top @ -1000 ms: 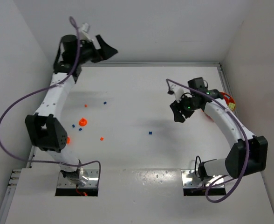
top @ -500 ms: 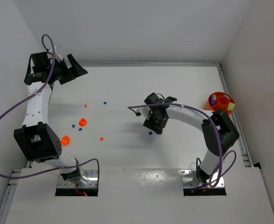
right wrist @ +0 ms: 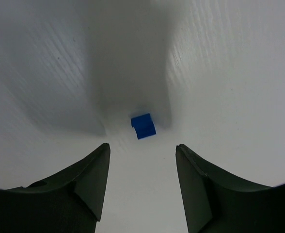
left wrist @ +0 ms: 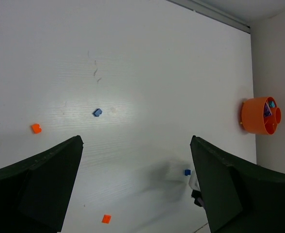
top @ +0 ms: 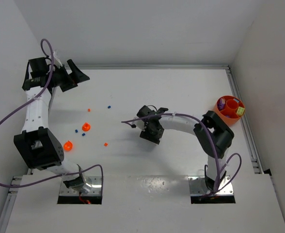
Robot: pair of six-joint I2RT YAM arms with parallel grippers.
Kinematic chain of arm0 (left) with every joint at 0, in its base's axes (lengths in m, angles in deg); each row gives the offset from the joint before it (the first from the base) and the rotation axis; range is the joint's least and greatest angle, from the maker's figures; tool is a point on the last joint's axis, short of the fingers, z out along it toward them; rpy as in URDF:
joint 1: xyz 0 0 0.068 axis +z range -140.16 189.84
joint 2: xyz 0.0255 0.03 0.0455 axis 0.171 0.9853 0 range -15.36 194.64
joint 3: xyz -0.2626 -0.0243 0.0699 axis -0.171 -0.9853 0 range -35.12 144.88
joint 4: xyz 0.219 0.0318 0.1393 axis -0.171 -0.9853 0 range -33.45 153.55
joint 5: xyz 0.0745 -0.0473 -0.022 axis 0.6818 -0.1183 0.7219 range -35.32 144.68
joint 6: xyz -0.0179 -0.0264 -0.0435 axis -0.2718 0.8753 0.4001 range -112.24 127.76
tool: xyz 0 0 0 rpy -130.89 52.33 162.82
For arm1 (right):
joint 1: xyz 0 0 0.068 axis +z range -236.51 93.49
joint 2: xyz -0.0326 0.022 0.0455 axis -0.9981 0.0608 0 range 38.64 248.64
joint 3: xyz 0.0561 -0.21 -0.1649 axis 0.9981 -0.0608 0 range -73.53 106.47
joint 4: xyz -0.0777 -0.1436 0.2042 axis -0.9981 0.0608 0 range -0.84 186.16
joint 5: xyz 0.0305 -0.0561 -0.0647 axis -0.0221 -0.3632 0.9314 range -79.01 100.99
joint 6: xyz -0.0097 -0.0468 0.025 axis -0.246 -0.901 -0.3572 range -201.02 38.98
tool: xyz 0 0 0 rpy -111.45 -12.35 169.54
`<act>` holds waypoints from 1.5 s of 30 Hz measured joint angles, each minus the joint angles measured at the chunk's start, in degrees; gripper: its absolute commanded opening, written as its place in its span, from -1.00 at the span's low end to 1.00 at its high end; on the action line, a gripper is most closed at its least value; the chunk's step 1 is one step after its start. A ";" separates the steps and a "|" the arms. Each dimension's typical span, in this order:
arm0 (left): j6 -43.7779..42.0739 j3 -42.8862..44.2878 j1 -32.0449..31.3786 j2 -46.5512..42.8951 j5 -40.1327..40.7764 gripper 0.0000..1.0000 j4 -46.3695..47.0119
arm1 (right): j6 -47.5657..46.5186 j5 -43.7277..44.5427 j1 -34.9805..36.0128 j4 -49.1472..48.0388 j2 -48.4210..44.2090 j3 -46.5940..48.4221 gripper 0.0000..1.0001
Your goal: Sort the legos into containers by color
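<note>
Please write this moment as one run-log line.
right gripper: open over blue lego | left gripper: open, empty | orange bowl: at right edge

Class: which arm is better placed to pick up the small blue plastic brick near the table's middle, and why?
Right. The right tool, open, hangs over the small blue plastic brick, lined up with the gap between its fingers. The left tool, also open, is far at the back-left corner.

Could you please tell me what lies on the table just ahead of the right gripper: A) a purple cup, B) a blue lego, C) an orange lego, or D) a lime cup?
B: the right wrist view shows a blue lego on the table just beyond the right gripper, whose jaws stand apart.
</note>
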 measured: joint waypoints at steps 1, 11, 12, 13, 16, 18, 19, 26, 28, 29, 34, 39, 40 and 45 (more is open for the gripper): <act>0.09 0.00 0.11 0.00 -0.17 0.99 0.00 | 0.20 0.31 0.33 -0.20 0.87 0.24 0.14; 0.57 0.00 0.92 0.00 -1.03 0.99 0.02 | 1.88 2.08 1.05 -0.42 5.57 3.23 -0.10; 0.57 0.00 1.03 0.04 -1.22 0.99 0.02 | 1.95 2.21 1.05 -0.55 5.73 3.30 -0.14; 0.57 0.00 1.09 0.07 -1.31 0.99 0.02 | 2.05 2.21 1.05 -0.52 5.97 3.43 -0.18; 0.59 0.00 1.38 0.24 -1.46 0.99 0.04 | 2.29 2.19 1.07 -0.48 6.23 3.63 -0.34; 0.63 0.00 1.42 0.44 -1.51 0.99 0.02 | 2.32 2.16 1.07 -0.39 6.38 3.74 -0.40; 0.76 0.00 1.42 0.57 -1.53 0.99 0.07 | 2.36 2.10 1.07 -0.35 6.45 3.78 -0.40; 1.46 0.02 1.44 2.03 -1.95 0.99 0.02 | 2.45 1.33 1.07 0.83 7.10 4.66 -0.77; 1.62 0.02 1.44 2.19 -1.97 0.99 0.04 | 2.49 1.01 1.07 0.85 7.10 4.66 -0.89; 1.62 0.00 1.44 2.19 -1.97 0.99 0.11 | 2.51 0.85 1.03 0.87 7.08 4.68 -0.91; 2.14 0.00 1.44 2.21 -1.99 0.99 1.05 | 2.80 -0.04 0.81 1.14 6.86 4.68 -1.00; 3.08 0.00 1.44 2.21 -2.23 0.99 2.01 | 3.06 -2.27 0.61 2.95 6.38 4.68 -1.00; 3.13 0.02 1.42 2.21 -2.21 0.99 2.25 | 3.21 -2.67 0.55 3.58 5.90 4.68 -1.00; 3.13 0.02 0.87 2.21 -1.79 0.99 2.99 | 3.98 -2.73 -0.35 4.98 -0.22 4.37 -1.00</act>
